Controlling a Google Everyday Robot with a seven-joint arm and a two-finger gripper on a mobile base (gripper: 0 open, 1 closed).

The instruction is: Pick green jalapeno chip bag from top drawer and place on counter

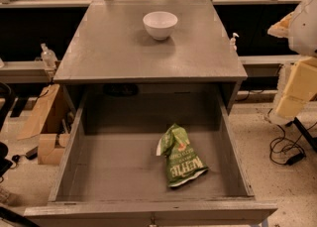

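The top drawer (124, 210) stood pulled wide out toward the near side, its thick front wall running across the bottom of the view and its flat grey bottom open to sight. The green jalapeno chip bag (181, 156) lay flat on that bottom in the right half of the drawer. It was closer to the right wall than to the left but touched neither, and its white lettering was at the near end with the pale picture patch at the far end.

On the floor to the left of the drawer sat cardboard boxes (47, 132), and to the right a dark cable (285, 149) trailed over the speckled floor. The tool (297, 89) hung at the right edge of the view, out beside the cabinet and well apart from the bag. It showed as pale cream blocks partly cut off by the edge, and it was spread wide.

Farther back, above the drawer, the tabletop (124, 47) carried a white bowl (160, 24), upright near its far edge and a little right of centre. A small clear bottle (48, 55) stood off the tabletop's left side.
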